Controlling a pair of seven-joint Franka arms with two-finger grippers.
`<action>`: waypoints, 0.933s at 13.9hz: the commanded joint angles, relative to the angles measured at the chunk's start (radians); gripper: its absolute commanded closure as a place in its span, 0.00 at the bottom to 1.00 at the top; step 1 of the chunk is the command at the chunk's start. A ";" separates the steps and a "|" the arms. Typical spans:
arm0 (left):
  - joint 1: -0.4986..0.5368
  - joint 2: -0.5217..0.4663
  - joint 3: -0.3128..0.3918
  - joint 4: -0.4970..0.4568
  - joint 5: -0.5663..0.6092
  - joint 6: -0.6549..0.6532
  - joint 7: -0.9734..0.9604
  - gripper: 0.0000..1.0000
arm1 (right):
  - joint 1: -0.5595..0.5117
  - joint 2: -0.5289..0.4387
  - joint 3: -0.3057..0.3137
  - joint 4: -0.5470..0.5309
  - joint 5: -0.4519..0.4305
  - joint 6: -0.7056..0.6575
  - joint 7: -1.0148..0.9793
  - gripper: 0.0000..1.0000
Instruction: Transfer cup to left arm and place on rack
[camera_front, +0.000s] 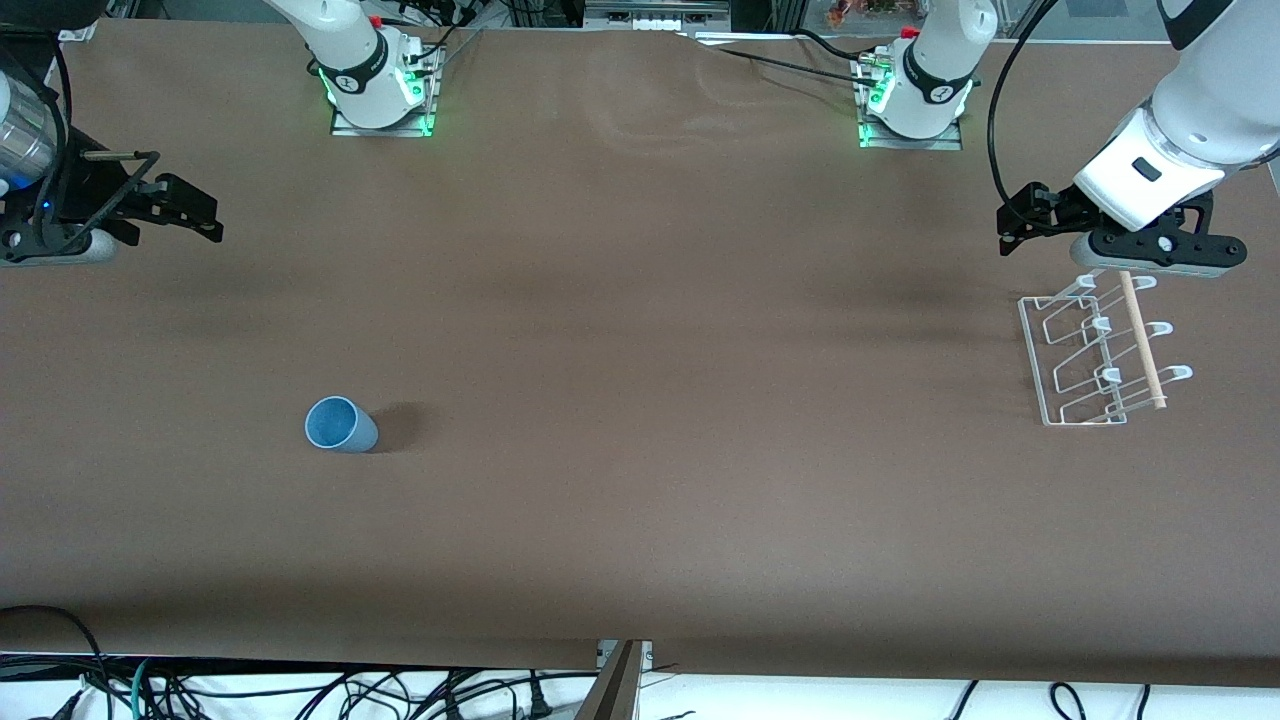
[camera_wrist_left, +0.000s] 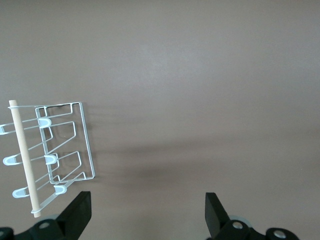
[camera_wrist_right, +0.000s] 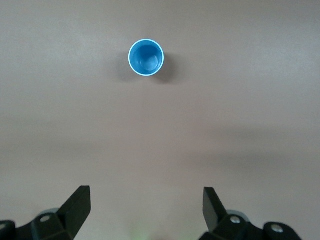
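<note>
The light-blue cup (camera_front: 340, 424) stands upright, mouth up, on the brown table toward the right arm's end; it also shows in the right wrist view (camera_wrist_right: 146, 57). My right gripper (camera_front: 205, 215) hangs open and empty over the table at that end, well away from the cup; its jaws (camera_wrist_right: 146, 205) stand wide apart. The white wire rack (camera_front: 1100, 350) with its wooden dowel sits toward the left arm's end. My left gripper (camera_front: 1005, 228) is open and empty, up in the air beside the rack (camera_wrist_left: 50, 159), with nothing between its jaws (camera_wrist_left: 147, 210).
The two arm bases (camera_front: 380, 95) (camera_front: 915, 105) stand along the table's edge farthest from the front camera. Cables (camera_front: 300, 690) lie below the table's near edge. A wide stretch of bare brown table (camera_front: 680, 380) lies between cup and rack.
</note>
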 joint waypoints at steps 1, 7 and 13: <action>-0.004 0.017 0.001 0.029 0.024 -0.005 -0.001 0.00 | -0.014 -0.002 0.011 -0.001 -0.016 -0.010 0.002 0.01; -0.004 0.017 0.001 0.029 0.026 -0.005 -0.001 0.00 | -0.017 0.014 0.008 0.024 -0.013 -0.017 -0.013 0.01; 0.002 0.017 0.003 0.028 0.029 -0.005 0.010 0.00 | -0.011 0.027 0.010 0.024 -0.008 -0.005 -0.012 0.01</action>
